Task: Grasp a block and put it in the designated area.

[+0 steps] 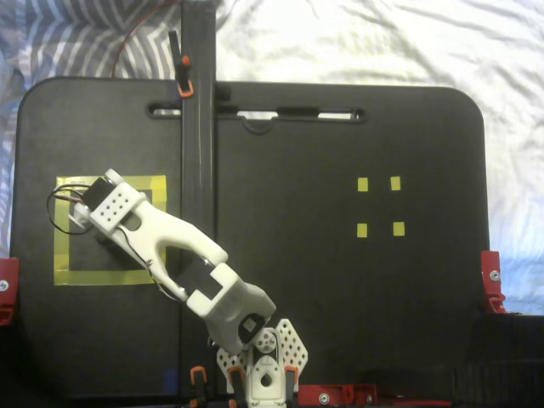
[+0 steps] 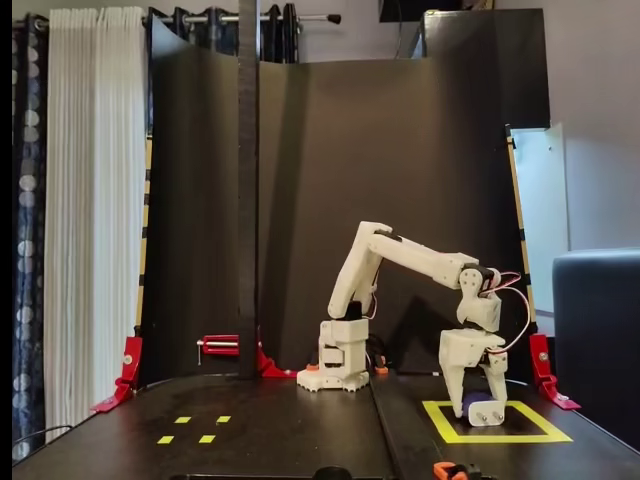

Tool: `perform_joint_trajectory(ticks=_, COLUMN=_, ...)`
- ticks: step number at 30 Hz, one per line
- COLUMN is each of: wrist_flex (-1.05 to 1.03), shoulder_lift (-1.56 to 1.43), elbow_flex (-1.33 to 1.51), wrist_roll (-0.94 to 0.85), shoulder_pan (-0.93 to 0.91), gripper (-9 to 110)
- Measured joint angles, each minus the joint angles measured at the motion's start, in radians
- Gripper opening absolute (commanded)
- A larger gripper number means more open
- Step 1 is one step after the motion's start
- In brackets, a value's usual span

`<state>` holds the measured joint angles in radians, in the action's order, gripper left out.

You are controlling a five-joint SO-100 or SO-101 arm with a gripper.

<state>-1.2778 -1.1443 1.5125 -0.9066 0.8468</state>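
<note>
Now the gripper [image 2: 478,412] is low inside the designated area [image 2: 452,434], the big yellow tape square. Its fingers look closed around the block [image 2: 470,407], a small white and purple thing tucked between them, though that is hard to see. This looks like the putting-down step. Next, I think, the fingers must open so the block rests inside the square.
</note>
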Motion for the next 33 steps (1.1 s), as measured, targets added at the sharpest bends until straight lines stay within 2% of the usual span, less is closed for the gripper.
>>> perform_joint_trajectory(ticks=7, wrist_flex=-0.005, shoulder_lift=0.005, elbow_flex=0.0, wrist_roll=-0.014, shoulder_pan=-0.011, gripper=41)
perform_joint_trajectory(ticks=21, wrist_flex=-0.025, shoulder_lift=-0.006, elbow_flex=0.0, wrist_roll=-0.012, shoulder_pan=-0.011, gripper=42)
perform_joint_trajectory(ticks=33, wrist_flex=-0.218, shoulder_lift=-0.288, elbow_flex=0.0, wrist_roll=-0.012, shoulder_pan=-0.009, gripper=42)
